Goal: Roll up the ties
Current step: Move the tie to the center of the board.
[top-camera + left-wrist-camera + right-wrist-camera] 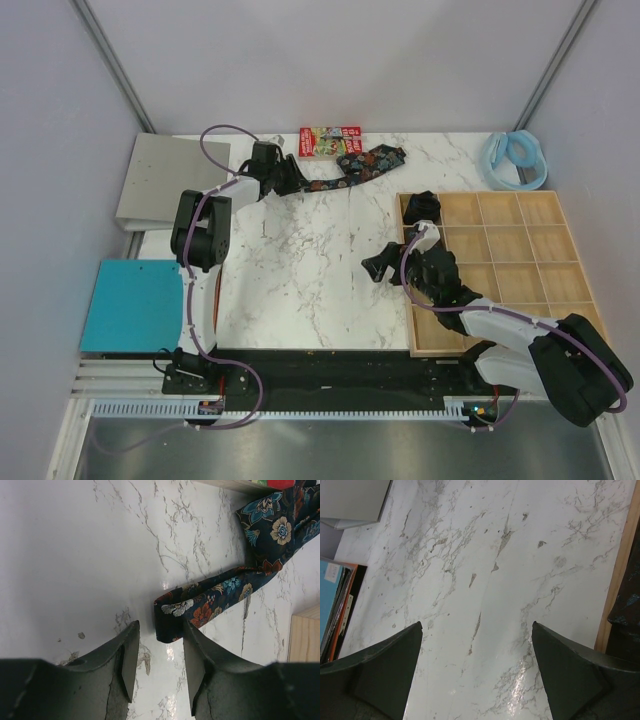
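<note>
A dark navy fabric necktie with a small multicoloured floral print (370, 162) is laid flat at the far side of the white marble-patterned table (300, 280). Its long axis is set across the table from left to right, angled slightly away at the right. The narrow end is pointed left, toward the left gripper (285, 180). The wide end is spread at the right, just beside the flat red printed box (328, 141).

In the left wrist view the narrow end of the tie (220, 592) is seen folded back on itself into a short doubled tip. This tip is placed between the fingertips of the left gripper (160, 627). The jaws are held partly apart, with bare marble visible between one finger and the fabric, so no clamp is made.

A second tie, wound into a small dark coil (422, 207), is seated in the far-left compartment of the pale wooden divided tray (530, 250).

The right gripper (385, 262) is held over bare marble beside the tray, its jaws (477, 625) spread wide and nothing grasped.
</note>
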You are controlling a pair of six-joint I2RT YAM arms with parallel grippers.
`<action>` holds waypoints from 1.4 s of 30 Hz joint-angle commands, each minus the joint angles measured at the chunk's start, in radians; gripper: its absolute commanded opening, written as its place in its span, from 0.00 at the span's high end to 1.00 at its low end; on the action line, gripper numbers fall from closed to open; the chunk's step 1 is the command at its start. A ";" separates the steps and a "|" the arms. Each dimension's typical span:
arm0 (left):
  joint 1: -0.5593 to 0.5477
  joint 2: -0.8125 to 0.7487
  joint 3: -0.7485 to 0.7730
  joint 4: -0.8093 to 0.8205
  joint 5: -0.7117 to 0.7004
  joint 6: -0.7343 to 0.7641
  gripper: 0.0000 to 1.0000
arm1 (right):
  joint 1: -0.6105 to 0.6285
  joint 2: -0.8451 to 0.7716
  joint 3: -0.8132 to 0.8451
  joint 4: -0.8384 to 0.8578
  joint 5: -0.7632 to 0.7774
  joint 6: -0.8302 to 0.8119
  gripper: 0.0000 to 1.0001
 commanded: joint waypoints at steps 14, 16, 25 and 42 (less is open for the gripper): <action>-0.003 0.071 0.056 0.002 0.047 -0.050 0.75 | -0.018 0.017 -0.005 0.064 -0.034 0.016 0.02; -0.001 0.076 0.061 0.000 0.057 -0.053 0.80 | -0.020 0.018 -0.004 0.064 -0.035 0.016 0.02; -0.001 -0.042 -0.017 -0.020 0.049 -0.133 0.98 | -0.026 0.026 0.001 0.065 -0.038 0.019 0.02; -0.013 -0.605 -0.577 -0.115 0.069 -0.385 0.98 | -0.025 0.063 0.100 -0.109 -0.083 0.033 0.02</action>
